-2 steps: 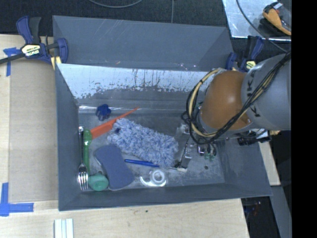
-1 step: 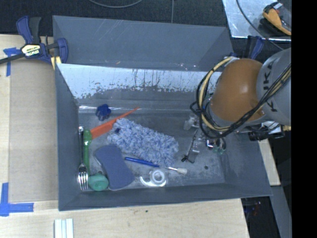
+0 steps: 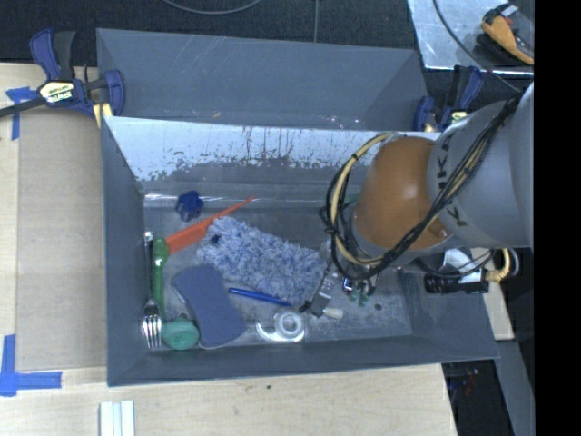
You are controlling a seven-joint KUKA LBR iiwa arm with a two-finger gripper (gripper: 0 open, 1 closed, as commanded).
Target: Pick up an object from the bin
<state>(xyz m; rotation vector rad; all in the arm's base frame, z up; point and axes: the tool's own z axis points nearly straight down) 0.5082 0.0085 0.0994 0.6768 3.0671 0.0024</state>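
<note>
My gripper (image 3: pixel 323 302) hangs low near the bin's front right, beside the right end of a fluffy blue-and-white cloth (image 3: pixel 259 256). A clear ring-shaped tape roll (image 3: pixel 285 326) lies on the floor just left of and below it. A blue pen (image 3: pixel 258 296) rests along the cloth's lower edge, pointing toward the gripper. Nothing shows held in the gripper.
Further left lie a blue-grey oval pad (image 3: pixel 208 306), a green-handled fork (image 3: pixel 156 291) with a green cap (image 3: pixel 180 335) beside it, an orange pointed stick (image 3: pixel 205 227) and a small blue piece (image 3: pixel 188 205). The arm's orange cover and cables hang over the bin's right part.
</note>
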